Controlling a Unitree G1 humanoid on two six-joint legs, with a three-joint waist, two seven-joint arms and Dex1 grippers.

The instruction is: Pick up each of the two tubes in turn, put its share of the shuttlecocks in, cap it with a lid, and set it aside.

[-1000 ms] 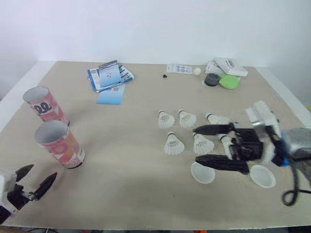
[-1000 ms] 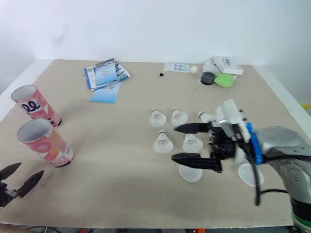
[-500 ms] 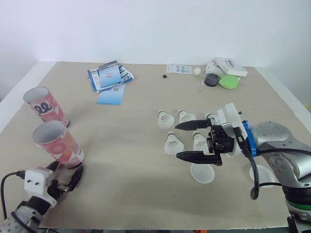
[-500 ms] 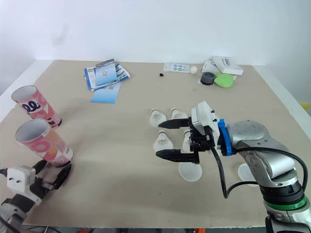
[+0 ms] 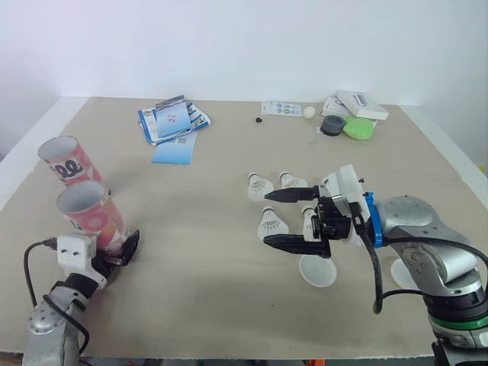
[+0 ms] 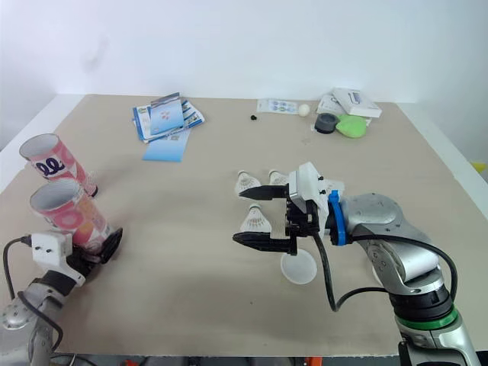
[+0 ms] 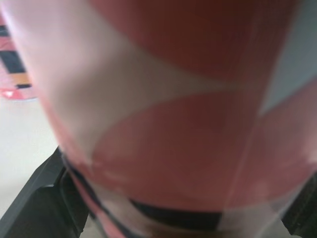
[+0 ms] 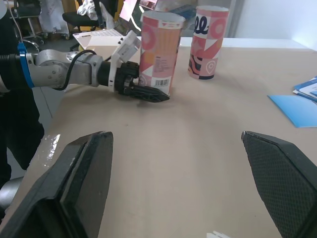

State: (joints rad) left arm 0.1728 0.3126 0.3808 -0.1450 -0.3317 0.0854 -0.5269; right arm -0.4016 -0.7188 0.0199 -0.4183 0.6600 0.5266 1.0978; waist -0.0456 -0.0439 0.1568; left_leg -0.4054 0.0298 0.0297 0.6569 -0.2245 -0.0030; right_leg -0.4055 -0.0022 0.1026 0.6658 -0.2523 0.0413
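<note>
Two pink patterned tubes stand upright and open-topped at the table's left: the near tube [image 5: 88, 217] and the far tube [image 5: 67, 164]. My left gripper [image 5: 114, 245] is at the near tube's base, with a finger [image 7: 42, 196] against each side, still open. Several white shuttlecocks lie right of centre, one [image 5: 272, 225] between the spread tips of my right gripper [image 5: 276, 219], which hovers open with nothing held. A clear lid [image 5: 318, 271] lies just below that gripper and a second lid [image 5: 408, 274] further right. The right wrist view looks across at both tubes [image 8: 157, 52].
Blue leaflets [image 5: 171, 122] lie at the back left. At the back right are a white box [image 5: 362, 103], a green thing [image 5: 358, 128], a dark cap [image 5: 332, 124] and a small ball [image 5: 309, 112]. Bare tabletop [image 5: 198, 229] separates the tubes from the shuttlecocks.
My left gripper has come forward from the table's near edge and is now open around the near tube's base. My right gripper has travelled left, from over the right-hand shuttlecocks to over those further left.
</note>
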